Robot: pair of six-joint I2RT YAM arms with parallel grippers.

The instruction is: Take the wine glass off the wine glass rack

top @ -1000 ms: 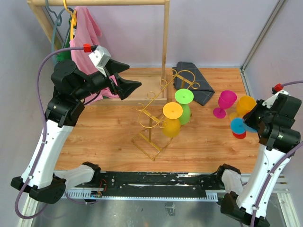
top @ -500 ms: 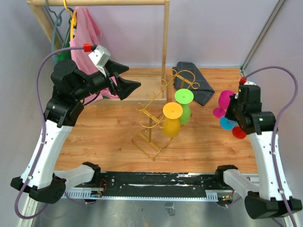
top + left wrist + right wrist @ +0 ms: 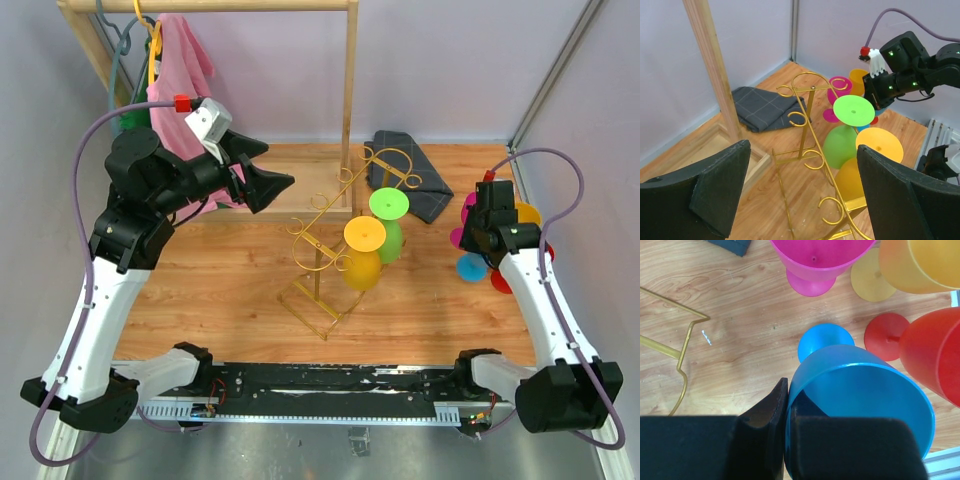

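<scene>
Wine glass rack [image 3: 806, 125] shows thin gold wire, curled scroll hooks.

I see the rack [image 3: 320, 285] standing mid-table with two glasses hanging on its right side, the near glass [image 3: 365, 235] just beside the far glass [image 3: 389, 205]. Behind the rack, toward the far right, lies a cloth [image 3: 415, 190]. The frame [image 3: 349, 90] spans the far left; my left gripper [image 3: 265, 165] hovers before it, left of the rack. Well right of the rack, my right gripper [image 3: 788, 400] pinches a third glass [image 3: 860, 385] by the rim, with three more glasses [image 3: 820, 260] close behind and right of it
</scene>
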